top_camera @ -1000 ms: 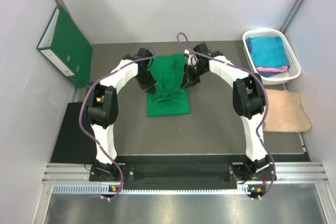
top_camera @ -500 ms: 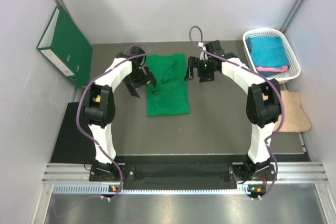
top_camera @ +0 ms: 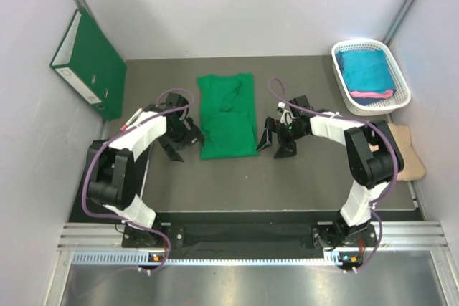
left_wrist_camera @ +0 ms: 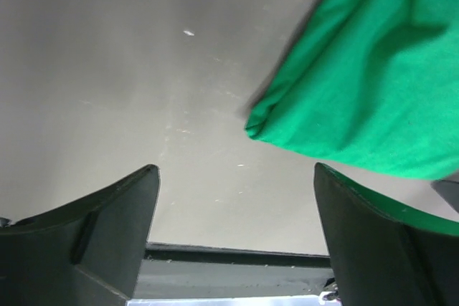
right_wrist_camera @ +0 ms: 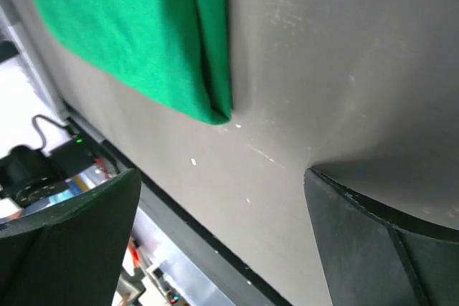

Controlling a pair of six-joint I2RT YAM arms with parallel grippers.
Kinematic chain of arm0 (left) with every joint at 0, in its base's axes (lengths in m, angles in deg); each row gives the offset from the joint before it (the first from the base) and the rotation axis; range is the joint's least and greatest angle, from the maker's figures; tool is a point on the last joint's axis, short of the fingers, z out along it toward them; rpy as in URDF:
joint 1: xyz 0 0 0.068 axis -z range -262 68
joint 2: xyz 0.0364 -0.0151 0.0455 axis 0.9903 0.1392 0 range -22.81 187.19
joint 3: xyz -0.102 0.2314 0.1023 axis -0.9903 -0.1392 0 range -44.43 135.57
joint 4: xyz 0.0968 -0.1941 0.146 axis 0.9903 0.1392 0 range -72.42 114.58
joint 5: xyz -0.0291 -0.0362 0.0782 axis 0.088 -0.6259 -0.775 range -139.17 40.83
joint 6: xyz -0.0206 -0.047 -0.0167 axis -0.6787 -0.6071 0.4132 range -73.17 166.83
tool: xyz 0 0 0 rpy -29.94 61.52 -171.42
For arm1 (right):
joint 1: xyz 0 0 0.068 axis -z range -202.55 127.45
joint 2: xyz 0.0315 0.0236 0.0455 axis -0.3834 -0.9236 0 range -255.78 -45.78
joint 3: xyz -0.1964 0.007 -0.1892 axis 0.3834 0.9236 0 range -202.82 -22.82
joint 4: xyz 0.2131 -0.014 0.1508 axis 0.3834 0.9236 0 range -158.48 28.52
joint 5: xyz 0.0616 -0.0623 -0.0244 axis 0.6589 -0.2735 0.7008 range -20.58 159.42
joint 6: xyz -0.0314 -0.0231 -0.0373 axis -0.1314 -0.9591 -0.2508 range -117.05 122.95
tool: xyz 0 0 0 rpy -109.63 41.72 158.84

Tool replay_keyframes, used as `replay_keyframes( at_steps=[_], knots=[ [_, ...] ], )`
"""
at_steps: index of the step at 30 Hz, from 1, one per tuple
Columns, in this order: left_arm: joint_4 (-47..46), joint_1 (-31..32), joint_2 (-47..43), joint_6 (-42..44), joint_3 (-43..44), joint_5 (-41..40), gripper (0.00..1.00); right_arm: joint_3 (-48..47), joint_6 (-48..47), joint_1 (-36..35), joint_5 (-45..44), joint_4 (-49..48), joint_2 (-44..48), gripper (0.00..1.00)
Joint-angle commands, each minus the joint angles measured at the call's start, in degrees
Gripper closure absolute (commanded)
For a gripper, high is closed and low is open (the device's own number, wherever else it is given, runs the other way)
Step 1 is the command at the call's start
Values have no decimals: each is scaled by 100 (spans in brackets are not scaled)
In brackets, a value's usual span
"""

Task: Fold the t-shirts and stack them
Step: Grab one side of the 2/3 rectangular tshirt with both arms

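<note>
— What are the pincers doing?

— Both are released. The left gripper [top_camera: 175,145] has its jaws spread wide with nothing between them, and so does the right gripper [top_camera: 277,140]. A second ago each was clenched on the cloth, up at the far end.

— And the cloth?

— The green t-shirt [top_camera: 227,115] now lies flat on the table [top_camera: 229,177], a long narrow strip between the two arms. It had been bunched and lifted between the pincers. It has been dropped and has settled.

— Where are the arms relative to it?

— They have pulled back toward the near edge. Each one sits just beside a near corner of the shirt without touching it. The left wrist view shows a folded corner ahead of the open jaws, and the right wrist view shows the other one.

— What does that mean for the job?

— I judge that the lengthwise fold is done and the crosswise fold comes next, probably by pinching those near corners. Stacking is not yet started. The teal t-shirt [top_camera: 364,68] and the pink t-shirt [top_camera: 373,94] are in the basket [top_camera: 337,69], well apart at the far right.
</note>
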Motion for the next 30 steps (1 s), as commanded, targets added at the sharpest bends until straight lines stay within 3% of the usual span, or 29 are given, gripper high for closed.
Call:
replay_keyframes(
  at_steps=[1, 8, 13, 14, 16, 17, 18, 21, 30],
  knots=[
    [-855, 92, -393, -185, -445, 339, 10, 386, 325, -47, 226, -984, 6, 5],
    [-1902, 224, -403, -369, -1044, 647, 25, 203, 580, -144, 332, -1285, -222, 13],
    [-2051, 391, -43, -475, -1061, 603, 39, 44, 738, -354, 393, -1442, -547, 34],
    [-2095, 444, 1, -510, -1061, 594, 51, 0, 808, -372, 420, -1477, -591, 37],
    [-2122, 470, 63, -563, -1044, 577, 68, -52, 861, -486, 507, -1556, -714, 53],
    [-2122, 497, 89, -607, -1044, 568, 88, -88, 897, -530, 542, -1557, -758, 60],
    [-2105, 497, 107, -607, -1009, 550, 98, -97, 914, -583, 543, -1574, -802, 76],
    [-1850, 506, 168, -598, -904, 375, 100, 8, 1002, -619, 508, -1679, -707, 93],
    [-1253, 505, -358, -510, -1052, 225, 100, 184, 607, -627, 130, -978, 22, 97]
  ],
)
